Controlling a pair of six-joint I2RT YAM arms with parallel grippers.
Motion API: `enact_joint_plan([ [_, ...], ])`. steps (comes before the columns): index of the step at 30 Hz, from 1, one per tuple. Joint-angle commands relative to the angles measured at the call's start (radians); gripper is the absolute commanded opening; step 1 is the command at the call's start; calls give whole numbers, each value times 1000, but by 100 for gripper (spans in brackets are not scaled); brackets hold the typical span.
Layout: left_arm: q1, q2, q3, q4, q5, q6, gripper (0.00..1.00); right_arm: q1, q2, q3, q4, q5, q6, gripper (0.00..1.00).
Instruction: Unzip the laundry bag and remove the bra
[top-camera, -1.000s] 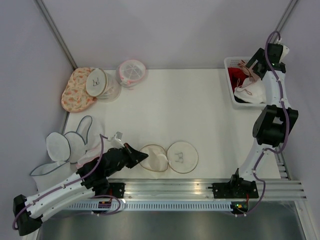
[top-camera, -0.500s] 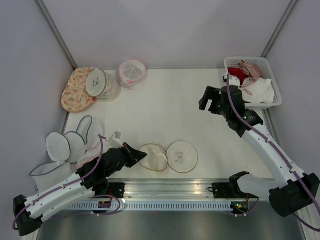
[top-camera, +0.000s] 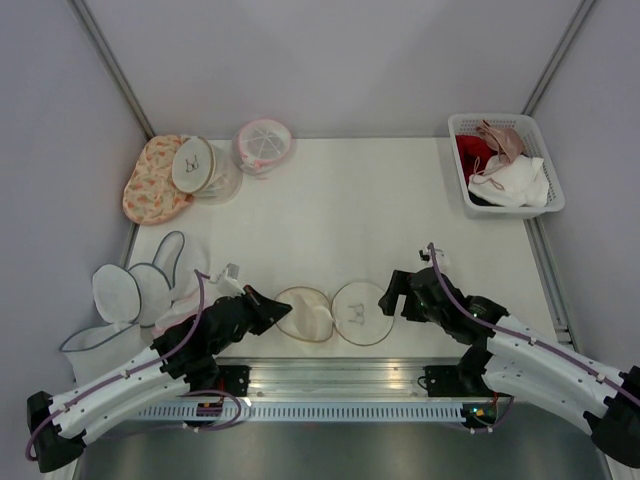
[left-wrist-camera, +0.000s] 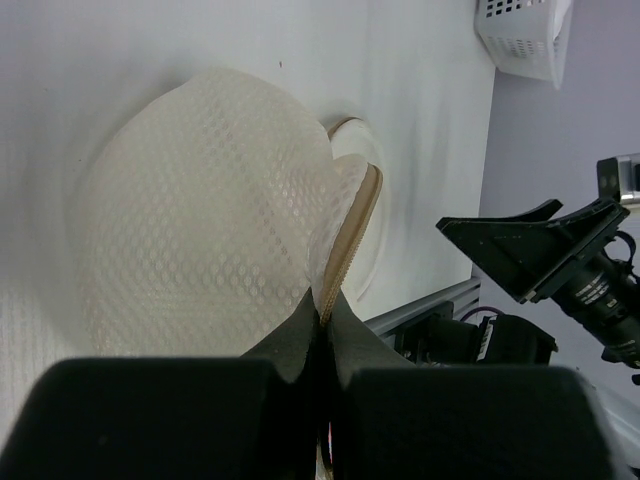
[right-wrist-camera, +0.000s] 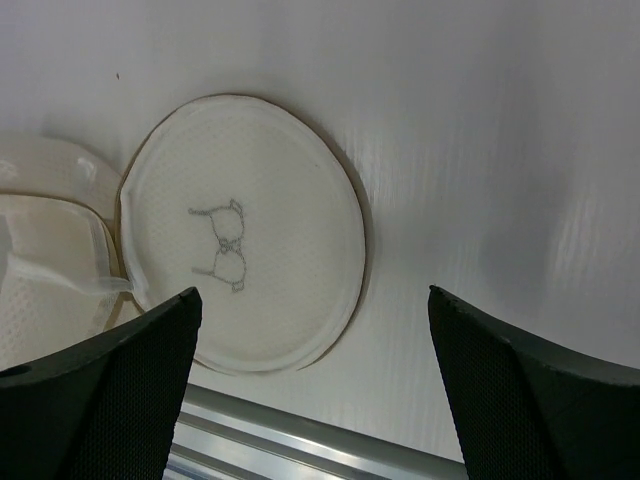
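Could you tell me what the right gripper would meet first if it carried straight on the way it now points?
Most likely the laundry bag: the right gripper, jaws open, points at its flat half with the bra drawing. How far off it is I cannot tell.

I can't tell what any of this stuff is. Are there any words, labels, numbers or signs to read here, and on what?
Words or numbers: none readable in any view.
Sign: a small line drawing of a bra, on the flat face of the laundry bag.
Sign: a similar small drawing on the cream round bag at the back left, too small to be sure of.
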Motion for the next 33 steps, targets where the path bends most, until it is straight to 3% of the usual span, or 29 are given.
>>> enact_joint_plan([
  [1,1,-6,-4,7,-26,6,2,22,-44,-59,91,-11,108,98],
  [9,1,-3,-15,7,-24,-2,2,39,38,-156,232,-45,184,84],
  [13,-1,-5,-25,7,-15,-8,2,39,71,-213,318,-67,221,71],
  [17,-1,-6,-36,8,-6,-15,2,47,123,-214,315,-67,234,67],
  [19,1,-5,-42,14,-4,-17,2,54,155,-211,318,-62,241,58],
  [21,1,-6,-47,18,0,-19,2,59,186,-205,315,-59,234,42],
  [22,1,-6,-48,21,2,-19,2,68,193,-193,300,-42,233,16],
  [23,-1,-6,-50,22,5,-20,2,71,204,-184,280,-27,231,4],
  [24,-1,-8,-51,25,6,-22,2,77,206,-161,240,-12,228,1],
  [31,-1,-25,-53,27,13,-17,2,82,123,-1,-11,201,167,0],
  [33,1,-25,-42,28,10,0,9,82,101,78,-114,247,152,0],
])
